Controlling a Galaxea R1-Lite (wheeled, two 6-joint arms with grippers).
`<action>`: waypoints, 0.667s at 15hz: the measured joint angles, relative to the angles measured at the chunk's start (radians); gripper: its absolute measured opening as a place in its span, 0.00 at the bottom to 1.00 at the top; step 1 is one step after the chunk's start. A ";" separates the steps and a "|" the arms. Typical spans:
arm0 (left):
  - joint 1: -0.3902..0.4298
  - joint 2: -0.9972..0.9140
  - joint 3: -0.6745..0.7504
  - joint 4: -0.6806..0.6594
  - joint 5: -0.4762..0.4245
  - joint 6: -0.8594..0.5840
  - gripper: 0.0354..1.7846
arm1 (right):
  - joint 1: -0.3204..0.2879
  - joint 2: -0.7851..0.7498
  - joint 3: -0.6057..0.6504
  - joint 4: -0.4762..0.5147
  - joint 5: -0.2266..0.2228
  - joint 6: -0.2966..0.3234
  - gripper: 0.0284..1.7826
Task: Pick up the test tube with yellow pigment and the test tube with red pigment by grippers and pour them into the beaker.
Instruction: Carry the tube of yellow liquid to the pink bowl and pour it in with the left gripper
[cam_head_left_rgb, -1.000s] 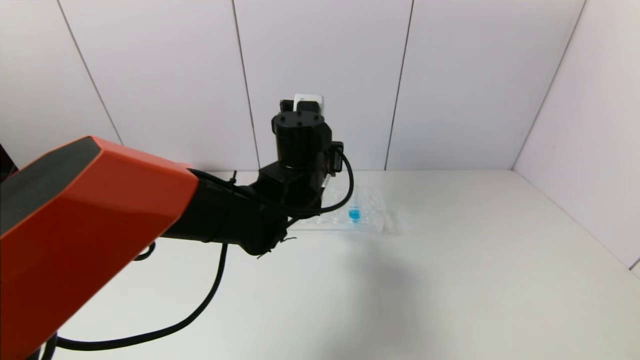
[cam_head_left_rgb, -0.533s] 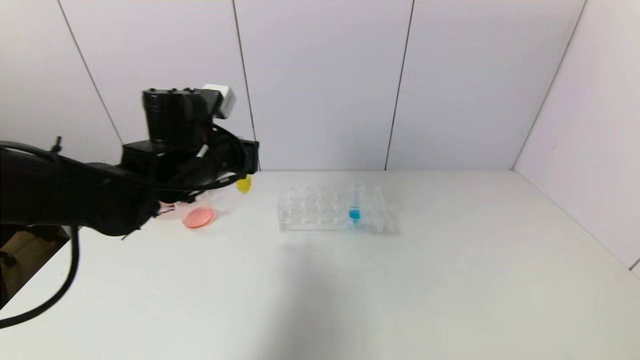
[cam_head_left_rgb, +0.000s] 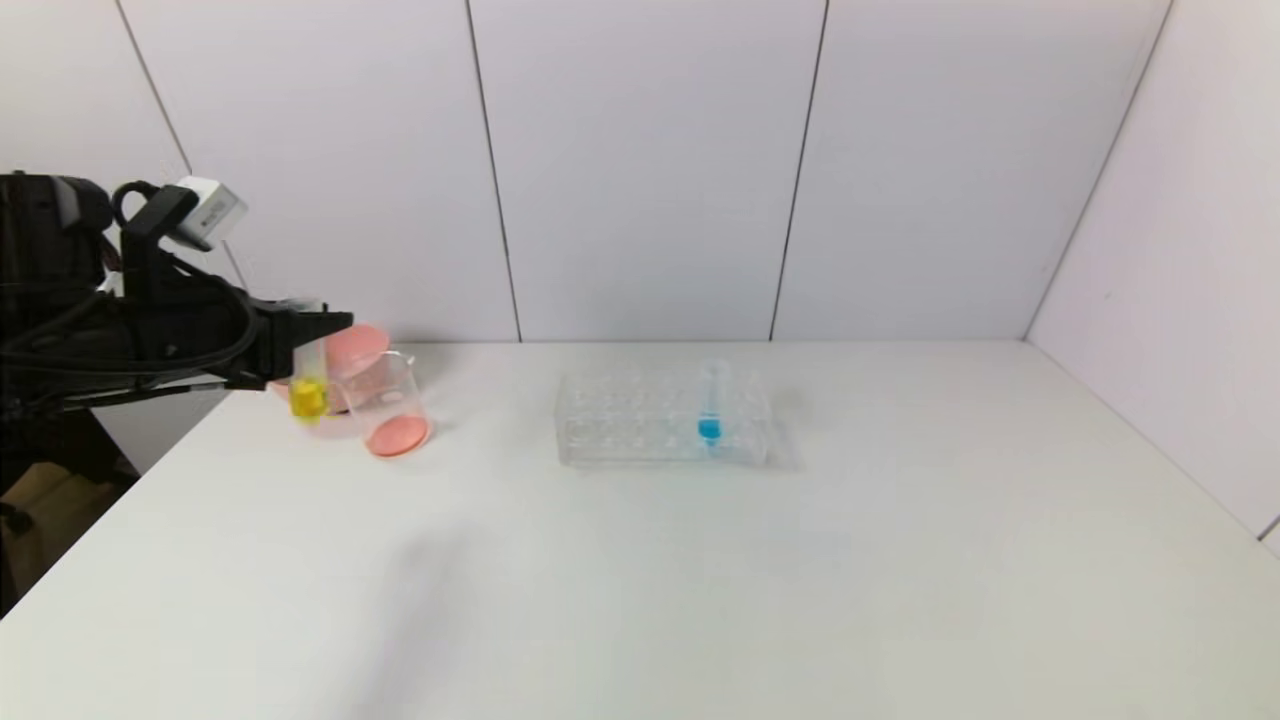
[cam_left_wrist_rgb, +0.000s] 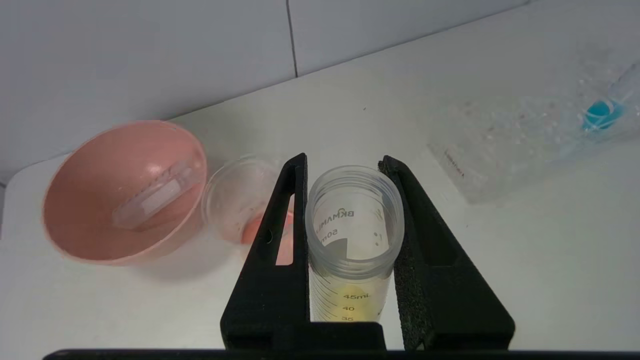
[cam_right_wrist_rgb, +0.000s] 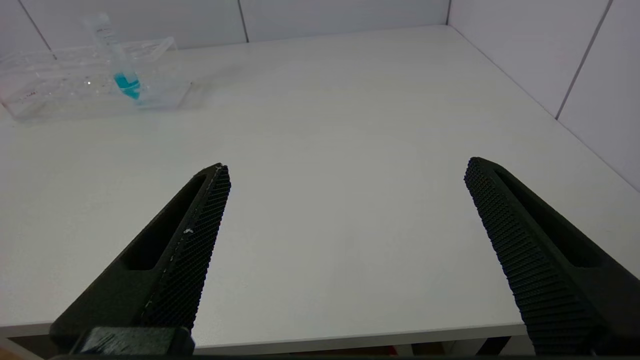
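Observation:
My left gripper (cam_head_left_rgb: 322, 330) is at the far left, shut on the test tube with yellow pigment (cam_head_left_rgb: 308, 388). The tube hangs upright, yellow liquid in its tip, just left of the beaker (cam_head_left_rgb: 392, 408). In the left wrist view the jaws (cam_left_wrist_rgb: 344, 161) clamp the tube (cam_left_wrist_rgb: 354, 225) below its open mouth. The beaker (cam_left_wrist_rgb: 235, 197) stands behind one finger and holds red-orange liquid. No tube with red pigment shows; an empty clear tube (cam_left_wrist_rgb: 152, 196) lies in the pink bowl. My right gripper (cam_right_wrist_rgb: 346, 165) is open and empty over the table's front edge, out of the head view.
The pink bowl (cam_head_left_rgb: 356, 345) stands behind the beaker, touching it or nearly so. A clear tube rack (cam_head_left_rgb: 620, 425) at mid table holds a blue-liquid tube (cam_head_left_rgb: 710, 408). White walls close the back and right of the table.
My left arm has swung from over the rack to the far left, carrying the yellow tube to just beside the beaker. The rack, beaker and bowl are now uncovered.

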 joint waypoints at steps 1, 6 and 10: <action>0.048 0.005 -0.005 0.044 -0.056 0.066 0.26 | 0.000 0.000 0.000 0.000 0.000 0.000 0.96; 0.127 0.096 -0.170 0.266 -0.092 0.307 0.26 | 0.000 0.000 0.000 0.000 0.000 0.000 0.96; 0.129 0.195 -0.376 0.467 -0.029 0.435 0.26 | 0.000 0.000 0.000 0.000 0.000 0.000 0.96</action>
